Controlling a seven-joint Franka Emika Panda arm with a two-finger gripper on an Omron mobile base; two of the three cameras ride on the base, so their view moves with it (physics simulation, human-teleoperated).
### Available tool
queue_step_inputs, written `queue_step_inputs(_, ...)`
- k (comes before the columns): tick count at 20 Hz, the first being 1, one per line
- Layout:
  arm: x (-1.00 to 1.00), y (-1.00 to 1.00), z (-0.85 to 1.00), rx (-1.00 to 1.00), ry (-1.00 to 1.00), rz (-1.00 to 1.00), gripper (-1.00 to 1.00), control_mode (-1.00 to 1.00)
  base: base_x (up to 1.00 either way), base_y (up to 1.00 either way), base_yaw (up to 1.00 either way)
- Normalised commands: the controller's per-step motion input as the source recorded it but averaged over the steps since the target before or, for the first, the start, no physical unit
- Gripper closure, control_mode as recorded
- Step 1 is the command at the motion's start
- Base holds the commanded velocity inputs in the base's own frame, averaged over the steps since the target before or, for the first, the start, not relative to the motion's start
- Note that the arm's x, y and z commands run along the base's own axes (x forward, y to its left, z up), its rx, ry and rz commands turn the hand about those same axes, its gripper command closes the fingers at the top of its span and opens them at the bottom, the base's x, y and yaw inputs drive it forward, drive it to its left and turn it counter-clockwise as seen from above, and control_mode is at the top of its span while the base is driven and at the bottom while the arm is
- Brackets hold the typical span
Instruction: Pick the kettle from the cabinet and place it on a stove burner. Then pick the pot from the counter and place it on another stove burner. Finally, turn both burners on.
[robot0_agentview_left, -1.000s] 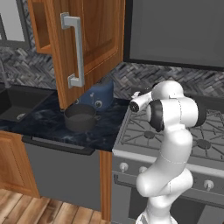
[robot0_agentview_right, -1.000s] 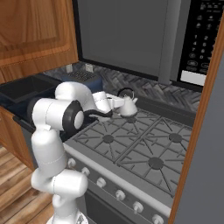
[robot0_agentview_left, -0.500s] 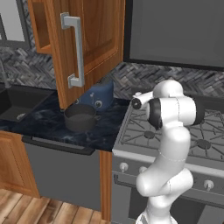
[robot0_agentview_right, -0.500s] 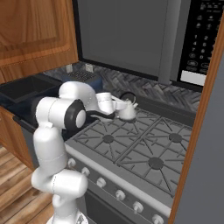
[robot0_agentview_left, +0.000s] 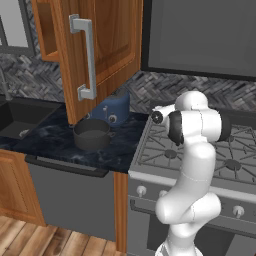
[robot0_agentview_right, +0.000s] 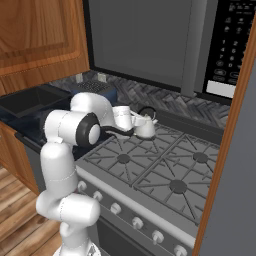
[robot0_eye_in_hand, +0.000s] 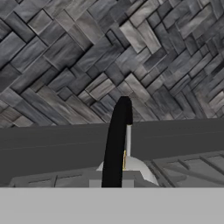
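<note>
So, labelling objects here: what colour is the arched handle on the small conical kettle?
Black, over the small white conical kettle; clearest in the hand view.

The white arm rises from the lower left of the right base view, bends at a dark elbow joint in the left middle, and reaches rightward toward the frame's centre. Its gripper (robot0_agentview_right: 139, 121) is level, wrist horizontal, and sits at mid-frame. Whether its fingers are closed cannot be told. In the left base view the forearm points away, right of centre
</note>
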Motion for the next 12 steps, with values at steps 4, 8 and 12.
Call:
queue_step_inputs(4, 0.01, 0.00, -0.33, 0.06, -0.09, 0.01, -1.00, -1.00, 0.00, 0.00, 0.00)
queue_step_inputs(8, 0.01, -0.05, -0.41, 0.06, -0.10, 0.02, -1.00, -1.00, 0.00, 0.00, 0.00)
queue_step_inputs(12, 0.00, -0.12, -0.44, 0.08, -0.11, 0.02, -1.00, -1.00, 0.00, 0.00, 0.00)
